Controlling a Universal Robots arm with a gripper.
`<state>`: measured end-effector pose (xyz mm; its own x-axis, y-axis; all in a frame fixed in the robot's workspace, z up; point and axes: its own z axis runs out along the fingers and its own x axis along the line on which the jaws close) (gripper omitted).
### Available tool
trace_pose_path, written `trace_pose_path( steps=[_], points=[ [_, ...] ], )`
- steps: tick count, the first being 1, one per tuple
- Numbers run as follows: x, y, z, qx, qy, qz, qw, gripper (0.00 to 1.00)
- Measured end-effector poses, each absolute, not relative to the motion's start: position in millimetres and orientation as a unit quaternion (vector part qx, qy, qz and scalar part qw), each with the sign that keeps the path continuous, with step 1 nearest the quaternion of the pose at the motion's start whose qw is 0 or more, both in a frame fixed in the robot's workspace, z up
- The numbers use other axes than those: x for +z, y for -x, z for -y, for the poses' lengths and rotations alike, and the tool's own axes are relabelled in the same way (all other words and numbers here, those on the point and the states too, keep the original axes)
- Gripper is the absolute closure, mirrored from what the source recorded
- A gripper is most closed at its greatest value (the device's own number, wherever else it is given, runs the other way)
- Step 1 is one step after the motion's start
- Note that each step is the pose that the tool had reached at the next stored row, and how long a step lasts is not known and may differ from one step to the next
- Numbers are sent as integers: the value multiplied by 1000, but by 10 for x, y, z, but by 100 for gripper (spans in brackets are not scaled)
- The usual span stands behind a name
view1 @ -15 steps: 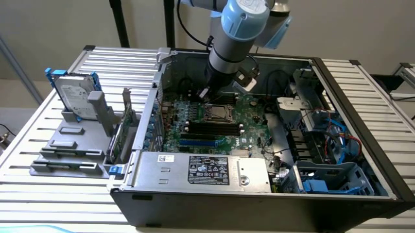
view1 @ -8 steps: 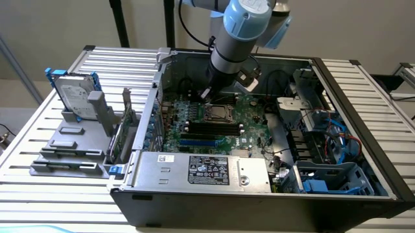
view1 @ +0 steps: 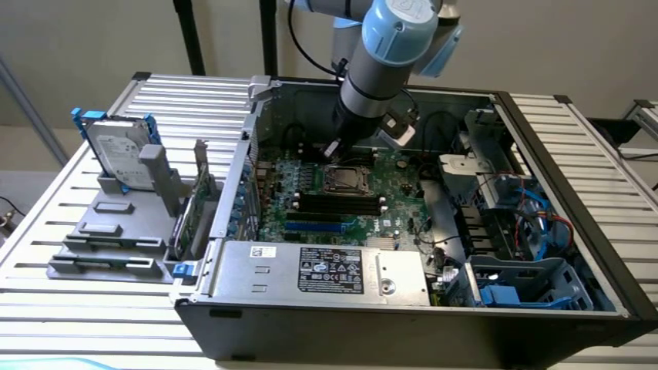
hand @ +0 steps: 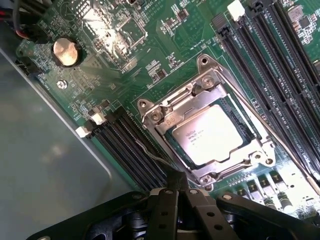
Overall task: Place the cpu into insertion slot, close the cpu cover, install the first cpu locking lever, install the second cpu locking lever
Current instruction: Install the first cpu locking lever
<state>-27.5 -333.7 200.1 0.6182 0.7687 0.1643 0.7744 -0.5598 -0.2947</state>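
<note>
Exterior view first: I've got the arm reaching down into the open computer case (view1: 575, 231), which sits on the slatted counter (view1: 185, 92). The gripper (view1: 334, 149) hangs just beside the insertion slot (view1: 344, 179) on the green motherboard (view1: 401, 208), on the slot's far edge.

Over to the wrist view. The cpu (hand: 210, 135) is seated in the slot with its pale silver face up, faint print near one corner, catching glare. The cpu cover (hand: 161, 124) lies flat over it, a bright steel frame with the chip showing through its window. A thin wire locking lever (hand: 151, 153) runs along the slot's edge, between the slot and the black memory slots (hand: 127, 142), right up to the gripper's tip. The fingers (hand: 167, 212) look pressed together there. Whether they actually pinch the wire, I can't tell.

I read this as lever work. To do it well I'd push along the lever's own arc, stay close to the slot, keep off the memory slots, and leave the cover undisturbed.
</note>
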Motion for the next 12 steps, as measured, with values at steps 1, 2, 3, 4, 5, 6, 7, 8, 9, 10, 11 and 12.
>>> trace_pose_path(
  steps=[1,2,3,4,5,6,7,8,9,10,11,12],
  points=[
    [1998,273,3330,-8,883,437,171,89],
    [1995,271,3323,-8,883,437,171,89],
    [1992,269,3316,-8,883,437,171,89],
    [1990,266,3312,-8,883,437,171,89],
    [1988,262,3311,-8,883,437,170,89],
    [1986,257,3310,-8,883,437,170,89],
    [1985,250,3310,-8,883,437,169,89],
    [1983,242,3310,-7,884,437,169,89],
    [1981,235,3309,-7,884,437,168,89],
    [1980,225,3309,-7,884,437,168,89],
    [1977,214,3309,-6,884,437,167,89],
    [1975,203,3309,-6,884,437,167,89]
  ],
)
